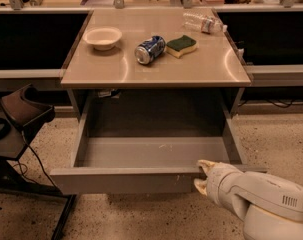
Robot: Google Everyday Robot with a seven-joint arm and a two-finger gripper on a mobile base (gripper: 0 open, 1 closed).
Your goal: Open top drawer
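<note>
The top drawer point(141, 180) is a wide grey handleless drawer under the tan table top point(156, 66). It stands pulled far out toward me, and its plain grey inside point(151, 151) shows with a small whitish thing at the back left. My gripper point(203, 176), with pale fingers on a white arm, is at the drawer front's upper edge near its right end. One finger point(207, 165) hooks over the top edge and the other point(201, 186) lies against the front face.
On the table top lie a pale bowl point(103, 37), a blue can on its side point(149, 49), a green and yellow sponge point(181, 45) and a plastic bottle point(203, 22). A dark chair point(21, 115) with cables stands at the left. The floor is speckled.
</note>
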